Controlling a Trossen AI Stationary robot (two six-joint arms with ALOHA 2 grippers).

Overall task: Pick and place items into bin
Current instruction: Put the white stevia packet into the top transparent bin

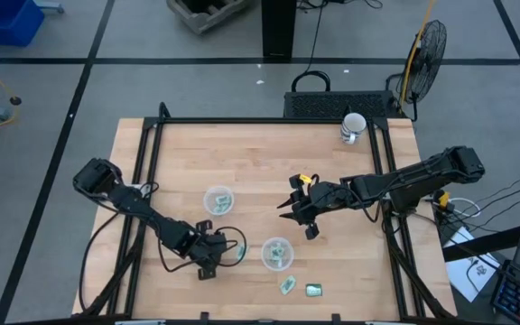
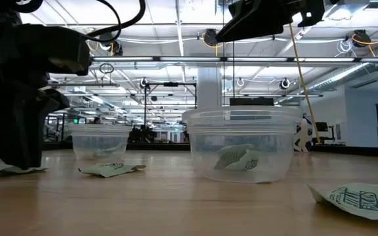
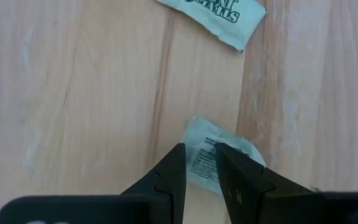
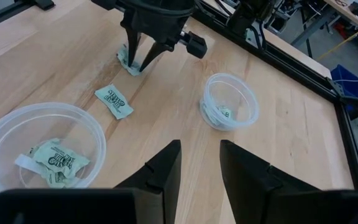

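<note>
Near the front of the wooden desk [image 1: 242, 153], the left gripper [image 3: 199, 163] reaches down over a pale green packet [image 3: 229, 149] lying flat, its fingers slightly apart and straddling the packet's edge, not clamped. This looks like the pick step; next the fingers must close on the wrapper, lift, and carry it to a clear cup [image 4: 39, 146] nearby, which already holds packets. Another packet [image 4: 114, 101] lies just beside. The right gripper [image 4: 199, 163] hovers mid-desk, fingers apart and empty. A second cup [image 4: 230, 101] holds a packet. Much of the straddled packet hides behind the fingers.
</note>
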